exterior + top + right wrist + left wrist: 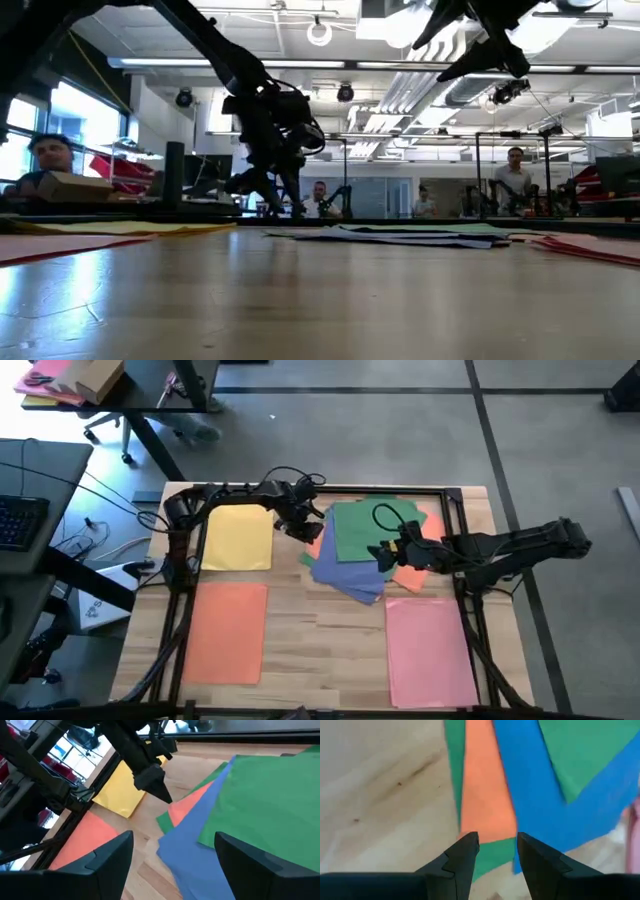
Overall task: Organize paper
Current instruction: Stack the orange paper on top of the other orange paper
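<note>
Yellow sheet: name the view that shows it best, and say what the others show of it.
The high view: the yellow sheet lies whole and flat at the table's back left. The right wrist view shows it partly hidden behind the left arm. The low view shows only a thin edge. The left wrist view misses it.

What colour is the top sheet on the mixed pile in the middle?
Green: the top sheet lies over blue ones; the high view shows it best.

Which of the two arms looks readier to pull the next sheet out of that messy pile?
Probably the left. The left gripper is open right at the orange sheet in the mixed pile; the right gripper hovers open over it.
</note>
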